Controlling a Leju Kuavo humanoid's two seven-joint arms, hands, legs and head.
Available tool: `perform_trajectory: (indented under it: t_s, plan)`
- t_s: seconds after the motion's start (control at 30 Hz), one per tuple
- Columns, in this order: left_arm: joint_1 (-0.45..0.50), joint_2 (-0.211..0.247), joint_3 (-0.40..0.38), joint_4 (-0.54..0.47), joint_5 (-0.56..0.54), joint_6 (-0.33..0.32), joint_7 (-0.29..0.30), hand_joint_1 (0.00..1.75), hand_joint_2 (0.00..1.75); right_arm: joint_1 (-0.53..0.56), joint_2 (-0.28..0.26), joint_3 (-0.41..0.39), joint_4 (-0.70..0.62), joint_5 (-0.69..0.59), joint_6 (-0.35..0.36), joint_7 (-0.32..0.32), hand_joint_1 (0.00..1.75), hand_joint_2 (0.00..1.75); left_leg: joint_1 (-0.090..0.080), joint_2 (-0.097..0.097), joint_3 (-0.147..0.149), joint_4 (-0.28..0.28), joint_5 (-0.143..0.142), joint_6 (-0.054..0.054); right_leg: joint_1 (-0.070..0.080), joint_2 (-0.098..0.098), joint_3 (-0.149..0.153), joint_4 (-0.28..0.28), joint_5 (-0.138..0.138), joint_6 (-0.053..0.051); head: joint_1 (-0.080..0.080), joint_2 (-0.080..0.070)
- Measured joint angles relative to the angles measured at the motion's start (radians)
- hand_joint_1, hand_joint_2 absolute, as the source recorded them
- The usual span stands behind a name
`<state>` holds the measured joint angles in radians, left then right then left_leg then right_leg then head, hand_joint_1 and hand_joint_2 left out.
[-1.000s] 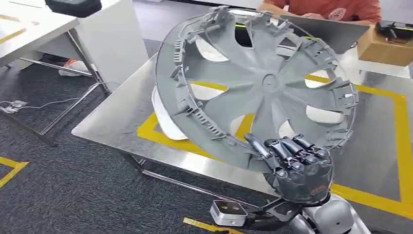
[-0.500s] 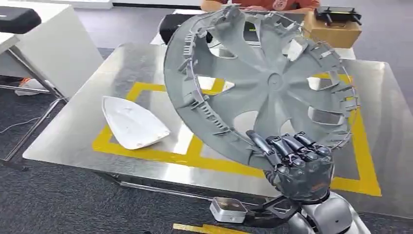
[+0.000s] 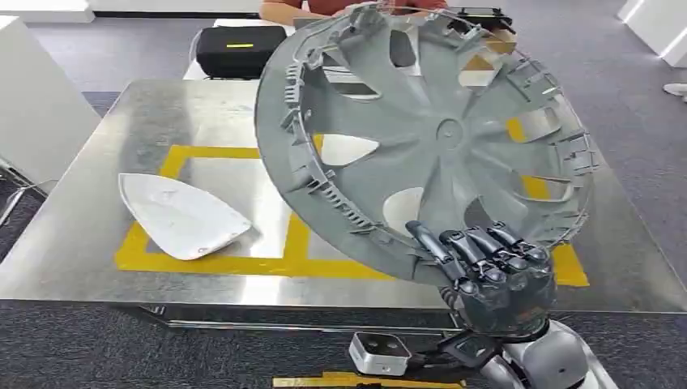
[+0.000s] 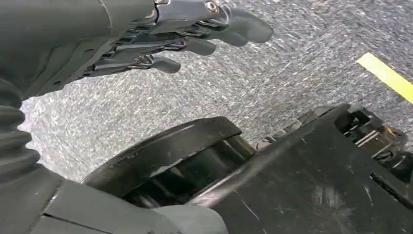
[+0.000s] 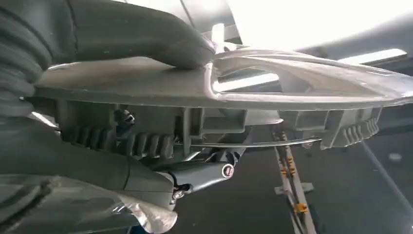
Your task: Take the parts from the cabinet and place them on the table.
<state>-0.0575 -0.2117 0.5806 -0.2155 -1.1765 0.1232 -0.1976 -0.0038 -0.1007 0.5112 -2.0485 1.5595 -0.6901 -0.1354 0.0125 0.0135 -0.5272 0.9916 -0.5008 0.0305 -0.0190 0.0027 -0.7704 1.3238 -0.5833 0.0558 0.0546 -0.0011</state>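
View swung squarely onto table (image 3: 81,243); right hand (image 3: 494,271) grips hubcap (image 3: 421,138) rim.

Right hand (image 3: 496,275) grips grey wheel cover (image 3: 421,142) above steel table (image 3: 97,154).

It looked like a robotics lab: a brushed steel table (image 3: 73,243) marked with yellow tape stood on grey carpet (image 3: 65,348).

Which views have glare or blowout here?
Right wrist view: background above the wheel cover blown out white. Head view: soft reflections on the steel table, wheel cover and right robot hand sharp. Left wrist view: carpet at left washed out white, left robot hand evenly lit.
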Motion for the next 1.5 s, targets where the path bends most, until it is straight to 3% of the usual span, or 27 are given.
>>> perform_trajectory:
  t_s: [0.03, 0.1, 0.13, 0.17, 0.2, 0.23, 0.27, 0.33, 0.5, 0.7, 0.77, 0.93, 1.17, 1.37, 1.5]
  plan:
    - [0.000, 0.000, 0.000, 0.000, 0.000, 0.000, 0.001, 0.00, 1.75, 0.000, 0.000, 0.000, 0.000, 0.000, 0.000, 0.000, 1.75, 1.75, 0.000, 0.004, 0.002, 0.000, -0.002, -0.002, -0.003, -0.003, 0.020, -0.038, 0.032, 0.003, -0.001, 0.000]
    - [0.000, -0.001, 0.000, 0.000, -0.001, 0.000, 0.003, 0.00, 1.75, 0.002, 0.000, 0.000, 0.000, 0.000, 0.000, -0.007, 1.75, 1.75, 0.003, 0.008, 0.010, 0.000, -0.007, -0.009, -0.009, -0.009, 0.106, -0.197, 0.112, 0.005, -0.001, 0.000]
    - [0.000, -0.001, 0.000, 0.000, -0.002, 0.000, 0.003, 0.00, 1.75, 0.001, 0.000, 0.000, 0.000, 0.000, 0.000, -0.010, 1.75, 1.75, 0.004, 0.008, 0.015, 0.002, -0.011, -0.016, -0.010, -0.018, 0.158, -0.298, 0.132, 0.008, 0.000, 0.000]
    - [-0.001, 0.001, 0.000, 0.000, -0.002, 0.000, 0.003, 0.00, 1.75, -0.001, 0.000, -0.001, 0.000, 0.000, 0.000, -0.013, 1.75, 1.75, -0.006, 0.008, 0.011, 0.003, -0.014, -0.024, -0.002, -0.026, 0.173, -0.308, 0.108, 0.006, 0.001, 0.000]
    - [0.000, 0.001, 0.000, 0.000, -0.002, 0.000, 0.003, 0.00, 1.75, -0.001, 0.000, -0.001, -0.004, 0.000, 0.000, -0.017, 1.75, 1.75, -0.006, 0.008, 0.007, 0.011, -0.016, -0.030, -0.004, -0.019, 0.175, -0.310, 0.113, -0.007, 0.002, 0.000]
    - [0.000, 0.002, 0.000, 0.000, -0.002, 0.000, 0.003, 0.00, 1.75, -0.001, 0.000, -0.001, -0.004, 0.000, 0.000, -0.020, 1.75, 1.75, -0.007, 0.009, 0.006, 0.010, -0.015, -0.032, -0.005, -0.019, 0.172, -0.310, 0.115, -0.010, -0.001, 0.000]
    - [0.000, 0.003, 0.000, 0.000, -0.002, 0.000, 0.003, 0.00, 1.75, -0.001, 0.000, -0.002, -0.004, 0.000, 0.000, -0.024, 1.75, 1.75, -0.007, 0.008, 0.006, 0.011, -0.015, -0.017, -0.006, -0.018, 0.172, -0.311, 0.118, -0.009, -0.003, 0.000]
    - [0.000, 0.003, 0.000, 0.000, -0.002, 0.000, 0.003, 0.00, 1.75, 0.000, 0.000, -0.002, -0.004, 0.000, 0.000, -0.026, 1.75, 1.75, -0.007, 0.008, 0.009, 0.007, -0.012, -0.008, -0.003, -0.015, 0.172, -0.311, 0.116, -0.012, -0.004, 0.000]
    - [0.000, 0.003, 0.000, 0.000, -0.002, 0.000, 0.005, 0.00, 1.75, -0.001, 0.000, -0.005, -0.004, 0.000, 0.000, -0.031, 1.75, 1.75, -0.005, 0.008, 0.013, -0.006, -0.009, -0.012, 0.001, -0.015, 0.172, -0.311, 0.113, -0.028, -0.003, 0.000]
    - [0.000, 0.003, 0.000, 0.000, -0.002, 0.001, 0.005, 0.00, 1.75, 0.001, 0.000, -0.006, -0.004, 0.000, 0.000, -0.035, 1.75, 1.75, -0.001, 0.008, 0.013, -0.009, -0.005, -0.041, 0.005, -0.015, 0.172, -0.309, 0.114, -0.031, -0.003, 0.000]
    - [0.000, 0.003, 0.000, 0.000, -0.003, 0.000, 0.005, 0.00, 1.75, 0.001, 0.000, -0.008, -0.004, 0.000, 0.000, -0.035, 1.75, 1.75, -0.001, 0.008, 0.012, -0.009, -0.005, -0.042, 0.004, -0.015, 0.172, -0.309, 0.115, -0.032, -0.003, 0.000]
    - [0.001, 0.001, -0.011, 0.000, 0.020, 0.002, 0.012, 0.00, 1.75, 0.024, 0.023, -0.027, -0.001, 0.000, 0.003, -0.126, 1.75, 1.75, -0.003, 0.008, 0.012, -0.007, -0.006, -0.045, 0.003, -0.015, 0.173, -0.310, 0.115, -0.031, -0.003, 0.000]
    - [0.001, 0.002, -0.019, 0.000, 0.026, -0.002, 0.013, 0.00, 1.75, 0.029, 0.031, -0.043, 0.005, -0.014, 0.001, -0.137, 1.75, 1.75, -0.004, 0.008, 0.011, -0.004, -0.007, -0.045, 0.001, -0.016, 0.173, -0.310, 0.116, -0.031, -0.003, 0.000]
    - [-0.001, 0.005, -0.021, 0.000, 0.009, -0.012, 0.013, 0.00, 1.75, 0.019, 0.028, -0.045, 0.071, -0.001, 0.001, -0.009, 1.75, 1.75, -0.004, 0.008, 0.011, -0.004, -0.007, -0.045, 0.001, -0.016, 0.174, -0.310, 0.116, -0.031, -0.003, 0.000]
    - [-0.003, 0.006, -0.021, 0.000, 0.003, -0.012, 0.018, 0.00, 1.75, 0.017, 0.015, -0.045, 0.131, -0.001, 0.001, 0.042, 1.75, 1.75, -0.004, 0.008, 0.011, -0.004, -0.007, -0.045, 0.001, -0.016, 0.173, -0.310, 0.116, -0.031, -0.003, 0.000]
